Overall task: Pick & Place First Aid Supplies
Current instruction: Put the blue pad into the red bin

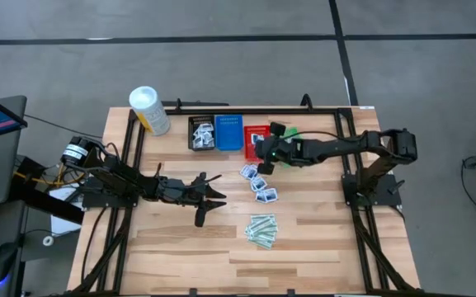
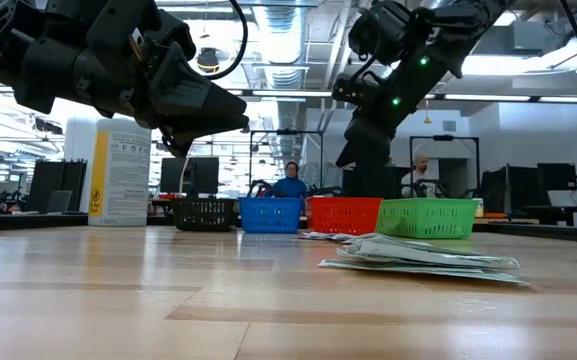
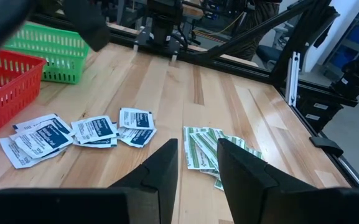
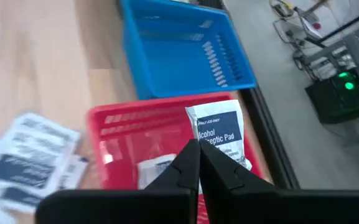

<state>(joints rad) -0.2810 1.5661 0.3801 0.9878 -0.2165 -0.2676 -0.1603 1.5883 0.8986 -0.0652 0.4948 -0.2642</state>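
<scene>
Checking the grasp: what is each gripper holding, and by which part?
The right gripper pinches an alcohol pad packet by its lower edge, over the red basket. The left gripper holds nothing.

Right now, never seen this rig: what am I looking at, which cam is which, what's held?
Two dark robot arms work at a wooden table. One picture looks straight down, one looks level across the tabletop, and each arm carries a wrist camera. The right gripper is shut on an alcohol pad packet above the red basket. The left gripper hovers open over the table. More white packets and pale-green strips lie loose. Black, blue and green baskets and a white tub stand along the far edge.
</scene>
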